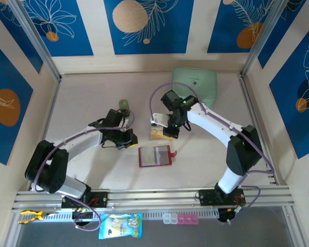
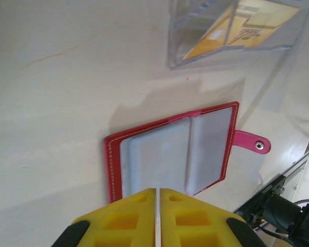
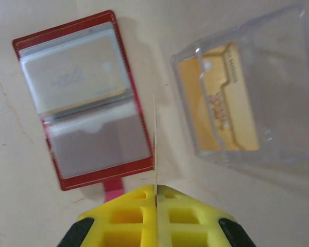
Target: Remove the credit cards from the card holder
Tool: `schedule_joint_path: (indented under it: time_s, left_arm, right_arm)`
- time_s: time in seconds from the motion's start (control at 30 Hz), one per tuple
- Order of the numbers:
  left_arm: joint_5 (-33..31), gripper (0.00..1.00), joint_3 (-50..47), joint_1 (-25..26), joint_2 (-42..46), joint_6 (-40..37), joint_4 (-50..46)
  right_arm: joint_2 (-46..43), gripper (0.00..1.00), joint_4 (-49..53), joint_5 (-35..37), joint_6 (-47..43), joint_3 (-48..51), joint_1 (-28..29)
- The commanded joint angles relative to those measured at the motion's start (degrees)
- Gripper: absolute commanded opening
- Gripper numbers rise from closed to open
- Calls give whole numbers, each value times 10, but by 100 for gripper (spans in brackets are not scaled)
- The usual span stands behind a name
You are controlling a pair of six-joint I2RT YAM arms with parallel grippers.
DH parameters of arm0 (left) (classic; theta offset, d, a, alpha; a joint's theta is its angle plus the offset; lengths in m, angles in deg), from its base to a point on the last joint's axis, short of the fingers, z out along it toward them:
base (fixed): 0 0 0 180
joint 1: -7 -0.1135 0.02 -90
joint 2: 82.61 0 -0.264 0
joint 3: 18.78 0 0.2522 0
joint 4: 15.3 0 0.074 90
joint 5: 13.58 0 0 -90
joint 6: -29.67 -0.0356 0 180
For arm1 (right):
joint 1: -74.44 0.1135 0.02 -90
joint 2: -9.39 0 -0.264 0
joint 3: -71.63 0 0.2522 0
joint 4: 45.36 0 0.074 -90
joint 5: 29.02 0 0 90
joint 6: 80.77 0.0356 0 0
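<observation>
The red card holder (image 1: 154, 156) lies open and flat on the table, sleeves up, snap tab (image 2: 252, 142) to its right. One sleeve holds a pale card (image 3: 74, 77); the other sleeve looks bare. My right gripper (image 3: 155, 188) hangs just beyond the holder's far right corner, shut on a thin credit card (image 3: 154, 139) seen edge-on. A tan-orange credit card (image 3: 224, 100) lies in a clear plastic box (image 1: 157, 135) beside it. My left gripper (image 2: 157, 190) hovers over the holder's left edge (image 2: 113, 170), jaws together with only a hair-thin slit and nothing sticking out.
A mint-green zip case (image 1: 195, 85) sits at the back right. A small green object (image 1: 124, 104) stands behind the left arm. A snack packet (image 1: 121, 225) and small pill boxes (image 1: 181, 219) lie below the front rail. Metal frame posts edge the table.
</observation>
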Motion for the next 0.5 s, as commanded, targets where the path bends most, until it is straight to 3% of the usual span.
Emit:
schedule_joint_path:
  time_s: [0.0,0.47]
  left_arm:
    - [15,10,-21,-14,21,-13,1]
    - [20,11,-68,-29,59,15,27]
  right_arm:
    - [37,0,49,-5,-78,-56,-6]
    - [176,0,112,-29,-135,-221,-30]
